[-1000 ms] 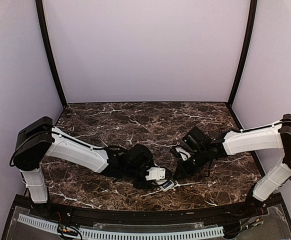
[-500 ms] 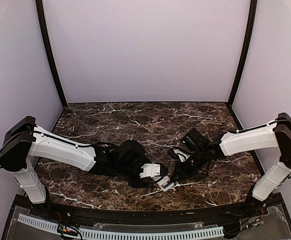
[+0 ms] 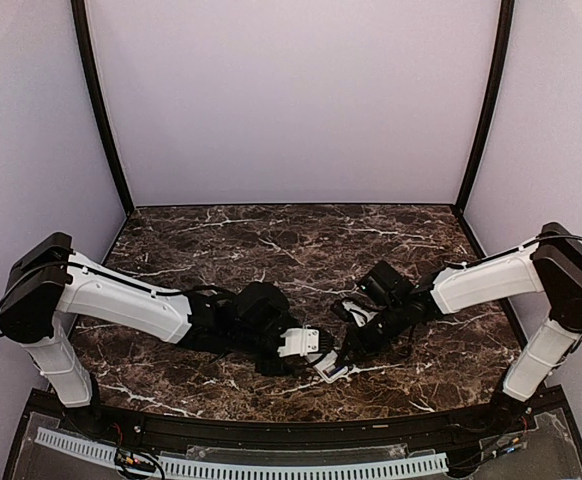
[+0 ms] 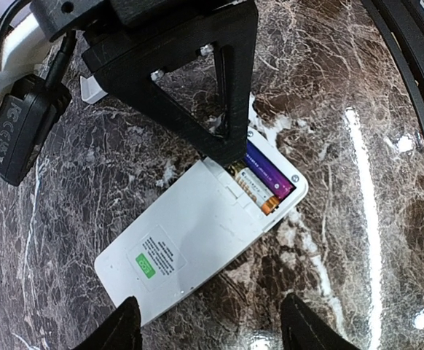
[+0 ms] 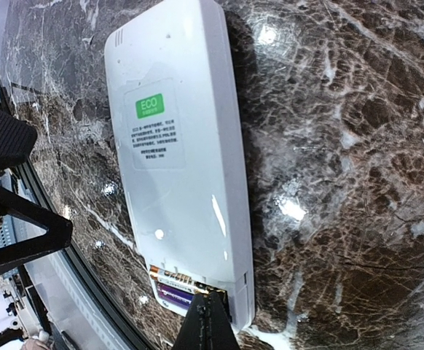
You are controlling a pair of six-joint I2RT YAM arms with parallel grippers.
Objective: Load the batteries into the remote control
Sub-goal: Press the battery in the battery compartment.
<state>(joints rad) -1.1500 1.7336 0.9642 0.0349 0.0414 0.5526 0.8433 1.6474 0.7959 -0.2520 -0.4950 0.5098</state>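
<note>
Batteries, one purple and one gold, lay side by side in the open bay at the upper right end of the remote control, face down on the marble table mid-frame in your left wrist view. Your right gripper, pressed together, had its tip at that bay's edge; your left gripper stood spread at the remote's lower end.

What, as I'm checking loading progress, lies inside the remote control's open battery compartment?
Two batteries lie side by side in the remote control, one purple, one gold. The shut right gripper covers part of them, so full seating cannot be seen.
</note>
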